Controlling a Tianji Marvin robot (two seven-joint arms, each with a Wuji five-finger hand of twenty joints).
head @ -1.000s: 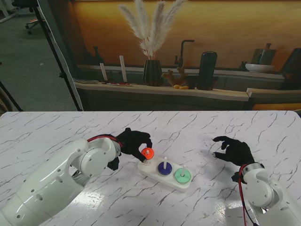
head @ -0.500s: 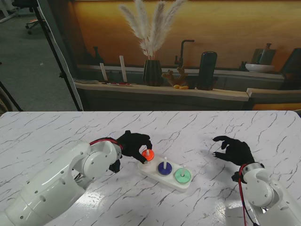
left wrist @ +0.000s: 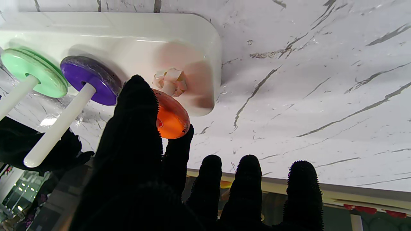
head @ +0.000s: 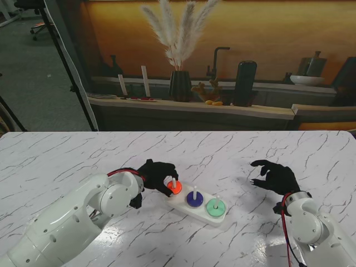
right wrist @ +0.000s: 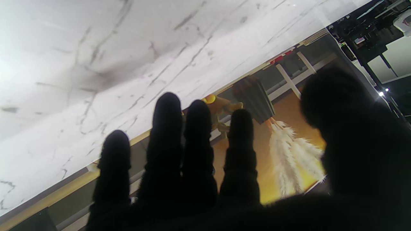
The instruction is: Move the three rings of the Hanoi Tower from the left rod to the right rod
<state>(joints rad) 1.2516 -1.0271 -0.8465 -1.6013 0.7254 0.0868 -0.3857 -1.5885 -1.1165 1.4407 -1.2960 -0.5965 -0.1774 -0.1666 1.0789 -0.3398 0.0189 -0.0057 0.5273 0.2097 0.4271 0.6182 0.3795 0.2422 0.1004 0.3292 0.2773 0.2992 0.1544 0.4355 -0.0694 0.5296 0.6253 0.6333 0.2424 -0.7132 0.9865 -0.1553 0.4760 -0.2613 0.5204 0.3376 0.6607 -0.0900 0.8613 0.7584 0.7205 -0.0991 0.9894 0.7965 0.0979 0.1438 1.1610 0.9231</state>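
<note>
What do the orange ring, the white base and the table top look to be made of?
The small orange ring looks like slightly translucent plastic, glowing at its edge between the left hand's black fingers. The rounded white base appears to be glossy moulded plastic, with soft highlights. The table top shows grey-veined white marble pattern; stone or laminate cannot be told.

Glossy white plastic base [left wrist: 128, 35], marble-look table [head: 83, 150], nubby black left hand [left wrist: 144, 166]
</note>
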